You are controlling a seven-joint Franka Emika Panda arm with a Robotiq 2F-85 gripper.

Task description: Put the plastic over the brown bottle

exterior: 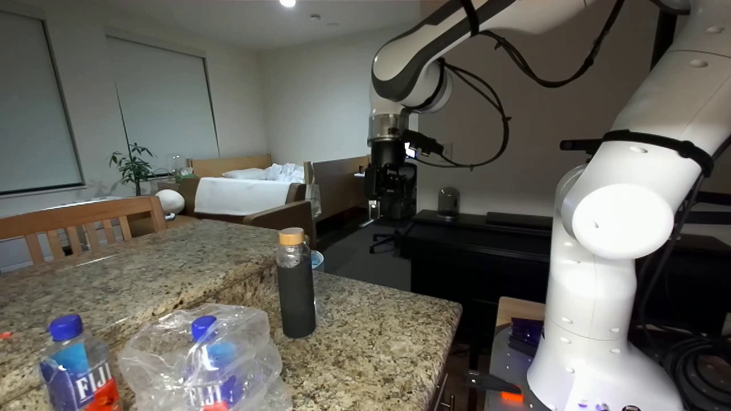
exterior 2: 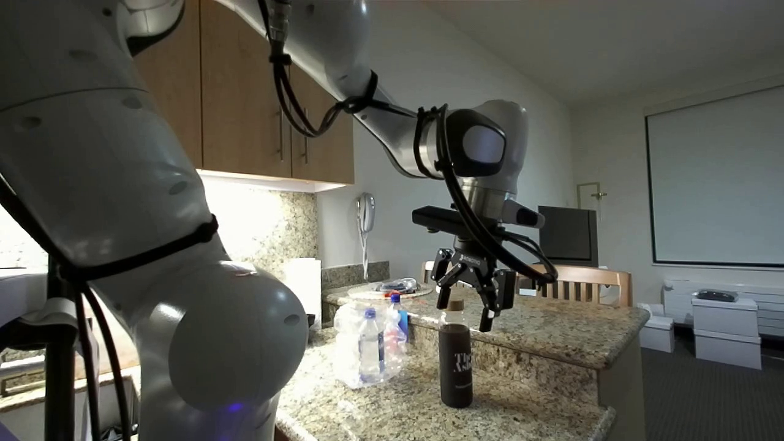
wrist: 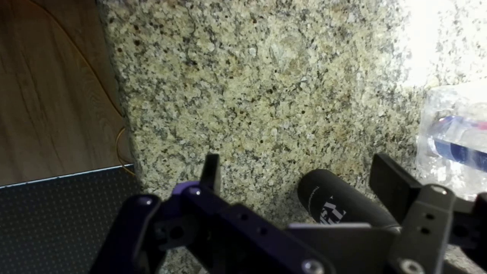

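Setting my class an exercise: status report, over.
Black gripper open, empty. Clear crinkled plastic around clear blue-capped water bottle, possible snag. Dark cylindrical tan-capped bottle upright, uncovered.

1 ceiling light glares. In the wrist view, the jaws look slightly blurred; glare bleaches part of the granite surface; past its edge the wooden floor lies dim.

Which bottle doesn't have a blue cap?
The dark bottle: its cap is tan and cork-like, while both FIJI water bottles are blue-capped.
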